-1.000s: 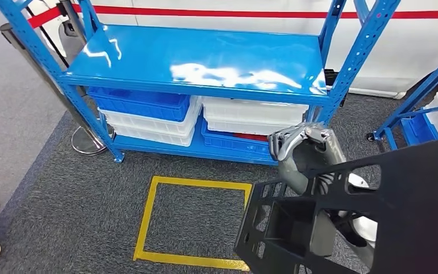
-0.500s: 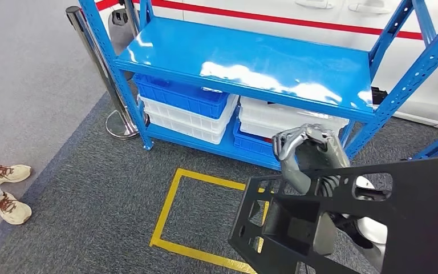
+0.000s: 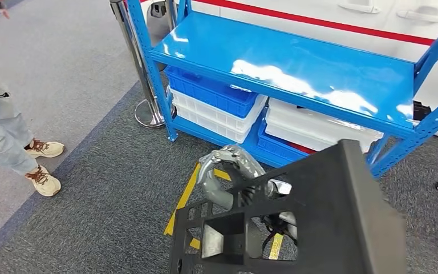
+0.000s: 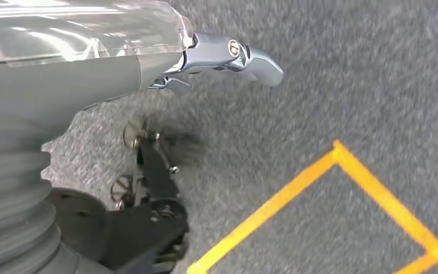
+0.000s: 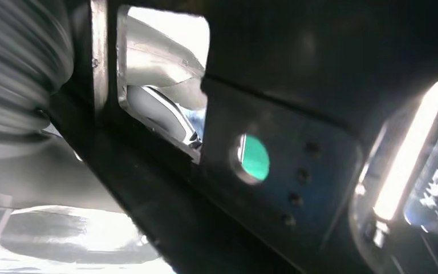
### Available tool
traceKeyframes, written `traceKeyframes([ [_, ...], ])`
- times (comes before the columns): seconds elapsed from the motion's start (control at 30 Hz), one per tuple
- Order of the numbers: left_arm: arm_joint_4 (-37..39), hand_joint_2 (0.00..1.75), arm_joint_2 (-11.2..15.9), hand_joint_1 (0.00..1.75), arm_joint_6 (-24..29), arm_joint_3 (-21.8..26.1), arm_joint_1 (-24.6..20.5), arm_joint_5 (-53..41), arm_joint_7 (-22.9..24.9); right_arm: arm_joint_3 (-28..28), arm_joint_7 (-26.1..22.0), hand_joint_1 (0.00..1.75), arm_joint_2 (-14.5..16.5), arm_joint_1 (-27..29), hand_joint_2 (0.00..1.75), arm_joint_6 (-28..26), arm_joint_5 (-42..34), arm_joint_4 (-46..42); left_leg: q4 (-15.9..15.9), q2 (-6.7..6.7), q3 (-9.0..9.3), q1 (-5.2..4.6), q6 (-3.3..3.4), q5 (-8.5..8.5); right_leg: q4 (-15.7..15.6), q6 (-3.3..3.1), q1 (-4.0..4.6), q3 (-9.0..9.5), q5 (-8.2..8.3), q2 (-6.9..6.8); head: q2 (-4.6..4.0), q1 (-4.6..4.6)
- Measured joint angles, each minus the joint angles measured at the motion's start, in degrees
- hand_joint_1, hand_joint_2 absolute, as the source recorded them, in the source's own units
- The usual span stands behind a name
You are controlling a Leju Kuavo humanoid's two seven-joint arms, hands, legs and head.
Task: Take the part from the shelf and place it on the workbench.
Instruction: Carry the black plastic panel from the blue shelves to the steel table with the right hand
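The part (image 3: 319, 217) is a large black metal bracket with cut-outs, carried low in front of me above the grey carpet. My right hand (image 3: 225, 168) grips its far edge, silver fingers curled over the rim. In the right wrist view the black part (image 5: 296, 85) sits close against the camera, with a finger (image 5: 159, 63) seen through one cut-out. My left hand (image 4: 228, 54) hangs over the carpet with a silver finger stretched out and holds nothing.
A blue shelf (image 3: 296, 63) stands ahead, with blue bins (image 3: 211, 91) and white bins (image 3: 319, 128) on its lower level. A chrome post (image 3: 142, 85) stands at its left corner. Yellow floor tape (image 3: 182, 200) lies under the part. A person's legs (image 3: 0, 131) are at left.
The camera has turned, so the shelf slid right in the picture and a person's legs came in at left. The part now sits lower centre, still held by my right hand.
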Motion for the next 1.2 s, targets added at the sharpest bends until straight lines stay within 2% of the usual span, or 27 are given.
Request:
traceKeyframes([
  [0.03, 0.00, 1.75, -0.01, 0.00, -0.01, -0.03, -0.13, 0.04, 0.01, 0.34, 0.81, 1.71, 0.89, -0.65, 1.75, 0.38, 0.24, 1.11, -0.86, 0.30, 0.25, -0.20, 0.51, 0.09, 0.12, 0.30, 0.22, 0.01, -0.06, -0.44, 0.00, -0.01],
  [0.1, 0.00, 1.75, 0.01, 0.00, -0.05, -0.05, -0.17, 0.11, 0.00, 0.92, 2.04, 1.71, 2.63, -2.17, 1.75, 1.04, 0.63, 3.53, -0.73, -0.83, -0.12, -0.40, 1.85, 0.20, 0.10, 0.85, 0.40, 0.09, -0.06, -1.39, 0.00, 0.02],
  [0.13, 0.00, 1.75, 0.01, 0.00, -0.09, -0.07, -0.09, 0.12, -0.03, 1.13, 2.37, 1.71, 3.43, -2.92, 1.75, 1.27, 0.74, 4.77, -0.81, -1.41, -0.20, -0.35, 2.32, 0.37, 0.35, 1.11, 0.28, 0.08, -0.41, -1.18, 0.00, 0.02],
  [0.2, 0.00, 1.75, 0.01, 0.00, -0.19, -0.10, -0.06, 0.11, -0.19, 1.39, 2.68, 1.71, 4.79, -4.29, 1.75, 1.62, 0.86, 7.09, -1.05, -2.53, -0.33, -0.25, 3.23, 0.80, 3.53, 1.29, 0.06, -1.15, -2.86, 0.95, 0.00, 0.04],
  [0.23, 0.00, 1.75, 0.00, 0.00, -0.26, -0.14, -0.09, 0.11, -0.31, 1.48, 2.85, 1.71, 5.25, -4.87, 1.75, 1.76, 0.95, 8.18, -1.08, -3.11, -0.46, -0.29, 3.54, 0.97, 6.85, 1.19, 0.08, -2.57, -4.82, 2.49, 0.00, 0.04],
  [0.3, 0.00, 1.75, 0.01, 0.00, -0.38, -0.22, -0.19, 0.10, -0.50, 1.61, 3.20, 1.71, 5.94, -5.67, 1.75, 2.02, 1.23, 10.41, -1.03, -4.51, -0.76, -0.58, 3.98, 1.22, 14.55, 0.84, 0.40, -6.11, -8.16, 4.04, 0.00, 0.04],
  [0.33, 0.00, 1.75, 0.02, 0.00, -0.44, -0.27, -0.15, 0.09, -0.55, 1.68, 3.31, 1.71, 6.25, -5.90, 1.75, 2.15, 1.40, 11.39, -0.96, -5.33, -0.88, -0.79, 4.10, 1.29, 16.83, 0.61, 0.58, -7.21, -8.64, 4.31, 0.00, 0.04],
  [0.37, 0.00, 1.75, 0.02, 0.00, -0.50, -0.32, -0.07, 0.10, -0.56, 1.76, 3.35, 1.71, 6.58, -6.12, 1.75, 2.28, 1.54, 12.24, -0.85, -6.15, -0.97, -1.00, 4.17, 1.35, 17.12, 0.28, 0.74, -7.36, -8.07, 4.47, 0.00, 0.03],
  [0.4, 0.00, 1.75, 0.02, 0.00, -0.56, -0.35, 0.02, 0.11, -0.56, 1.89, 3.40, 1.71, 7.00, -6.47, 1.75, 2.39, 1.63, 12.94, -0.72, -6.98, -1.03, -1.20, 4.20, 1.37, 15.08, -0.19, 0.93, -6.37, -6.46, 4.81, 0.00, 0.04],
  [0.43, 0.00, 1.75, 0.01, 0.00, -0.61, -0.38, 0.09, 0.13, -0.55, 2.05, 3.51, 1.71, 7.54, -7.05, 1.75, 2.45, 1.69, 13.50, -0.58, -7.73, -1.06, -1.37, 4.19, 1.39, 11.45, -0.78, 1.13, -4.62, -4.33, 5.63, 0.00, 0.03],
  [0.47, 0.00, 1.75, -0.07, 0.00, -0.64, -0.39, 0.08, 0.17, -0.49, 2.21, 3.72, 1.71, 8.17, -7.81, 1.75, 2.48, 1.69, 14.02, -0.41, -8.41, -1.17, -1.56, 4.10, 1.41, 7.59, -1.40, 1.24, -2.79, -2.65, 7.05, 0.00, 0.01],
  [0.5, 0.00, 1.75, -0.10, 0.00, -0.62, -0.38, 0.00, 0.28, -0.35, 2.33, 3.99, 1.71, 8.86, -8.67, 1.75, 2.47, 1.63, 14.44, -0.26, -9.05, -1.37, -1.60, 3.95, 1.47, 4.36, -1.70, 1.29, -1.34, -1.48, 8.27, 0.00, -0.02],
  [0.57, 0.00, 1.75, -0.15, 0.00, -0.40, -0.37, -0.10, 0.60, 0.07, 2.42, 4.43, 1.71, 9.99, -10.00, 1.75, 2.42, 1.44, 14.99, -0.16, -10.24, -1.93, -1.34, 3.35, 1.74, 1.76, -1.79, 1.42, -0.36, -1.12, 9.37, 0.00, -0.05],
  [0.63, 0.01, 1.75, -0.04, 0.00, -0.06, -0.37, 0.16, 0.92, 0.38, 2.43, 4.56, 1.71, 10.74, -10.88, 1.75, 2.38, 1.27, 15.15, -0.21, -10.96, -2.36, -1.08, 2.70, 1.97, 1.09, -1.75, 1.37, -0.20, -0.80, 8.14, 0.00, -0.02],
  [0.67, 0.01, 1.75, -0.06, 0.00, 0.06, -0.38, 0.33, 1.02, 0.46, 2.43, 4.56, 1.71, 11.04, -11.23, 1.75, 2.38, 1.20, 15.16, 0.25, -10.09, -2.64, -1.17, 2.46, 1.63, 0.69, -1.89, 1.19, 0.02, -0.60, 7.44, 0.00, -0.11],
  [0.7, 0.02, 1.75, -0.04, 0.00, 0.13, -0.38, 0.42, 1.12, 0.49, 2.39, 4.54, 1.71, 11.27, -11.54, 1.75, 2.37, 1.07, 15.13, 1.63, -8.51, -3.25, -1.25, 2.20, 0.74, 0.28, -2.03, 1.02, 0.28, -0.41, 6.67, 0.00, -0.30],
  [0.77, 0.02, 1.75, -0.05, 0.00, 0.17, -0.39, 0.33, 1.21, 0.50, 2.23, 4.51, 1.71, 11.45, -11.80, 1.75, 2.37, 0.80, 15.09, 7.57, -4.92, -5.91, -1.05, 1.55, -2.49, -0.05, -2.23, 0.97, 0.58, -0.32, 5.01, 0.00, -0.67],
  [0.83, 0.02, 1.75, 0.00, 0.00, 0.09, -0.39, 0.27, 1.21, 0.49, 2.05, 4.47, 1.71, 11.43, -11.79, 1.75, 2.45, 0.63, 15.10, 13.96, -3.66, -8.92, -0.48, 0.79, -5.00, 0.00, -2.25, 1.00, 0.53, -0.42, 3.30, 0.00, -0.77],
  [0.87, 0.02, 1.75, 0.00, 0.00, 0.02, -0.39, 0.34, 1.20, 0.47, 2.00, 4.41, 1.71, 11.42, -11.75, 1.75, 2.53, 0.59, 15.10, 14.94, -3.45, -9.34, -0.22, 0.50, -4.98, 0.04, -2.19, 0.98, 0.49, -0.48, 2.54, 0.00, -0.76],
  [0.9, 0.02, 1.75, 0.00, 0.00, -0.03, -0.39, 0.43, 1.17, 0.46, 1.95, 4.35, 1.71, 11.42, -11.74, 1.75, 2.68, 0.54, 15.09, 13.59, -3.18, -8.54, -0.01, 0.27, -3.89, 0.11, -2.07, 0.94, 0.49, -0.56, 1.83, 0.00, -0.77],
  [0.93, 0.02, 1.75, 0.01, 0.00, -0.06, -0.39, 0.49, 1.16, 0.45, 1.88, 4.27, 1.71, 11.42, -11.73, 1.75, 2.95, 0.44, 15.04, 10.22, -2.60, -6.63, 0.14, 0.14, -2.10, 0.22, -1.88, 0.90, 0.55, -0.70, 1.17, 0.00, -0.77],
  [0.97, 0.02, 1.75, 0.01, 0.00, -0.07, -0.39, 0.51, 1.14, 0.44, 1.78, 4.20, 1.71, 11.42, -11.71, 1.75, 3.32, 0.32, 14.90, 6.07, -1.28, -4.39, 0.09, 0.19, -0.63, 0.33, -1.64, 0.95, 0.63, -0.88, 0.54, 0.00, -0.77],
  [1.03, 0.02, 1.75, 0.02, 0.00, -0.07, -0.39, 0.41, 1.02, 0.42, 1.62, 4.13, 1.71, 11.41, -11.66, 1.75, 4.11, 0.00, 14.42, 0.30, 0.58, -1.34, -0.27, 0.92, 1.08, 0.50, -1.06, 1.24, 0.75, -1.17, -0.51, 0.00, -0.70],
  [1.07, 0.02, 1.75, 0.02, 0.00, -0.07, -0.39, 0.39, 0.96, 0.41, 1.59, 4.11, 1.71, 11.41, -11.58, 1.75, 4.35, -0.13, 14.11, -0.51, 0.87, -1.04, -0.49, 1.39, 1.04, 0.48, -0.76, 1.40, 0.81, -1.25, -0.98, 0.00, -0.67],
  [1.13, 0.02, 1.75, 0.02, 0.00, -0.07, -0.39, 0.50, 0.90, 0.40, 1.58, 4.11, 1.71, 11.41, -11.39, 1.75, 4.47, -0.27, 13.69, -0.61, -0.44, -1.18, -0.54, 2.19, 1.26, 0.38, -0.11, 1.45, 1.03, -1.41, -1.87, 0.00, -0.63],
  [1.17, 0.02, 1.75, 0.01, 0.00, -0.07, -0.39, 0.57, 0.90, 0.39, 1.57, 4.11, 1.71, 11.39, -11.31, 1.75, 4.47, -0.29, 13.57, -0.84, -1.05, -1.11, -0.47, 2.54, 1.42, 0.70, 0.22, 1.33, 1.08, -1.83, -1.47, 0.00, -0.61],
  [1.2, 0.02, 1.75, -0.01, 0.00, -0.07, -0.39, 0.59, 0.90, 0.38, 1.55, 4.11, 1.71, 11.37, -11.28, 1.75, 4.47, -0.31, 13.43, -1.07, -1.66, -1.03, -0.37, 2.92, 1.62, 1.88, 0.46, 1.19, 0.71, -2.81, -0.39, 0.00, -0.60],
])
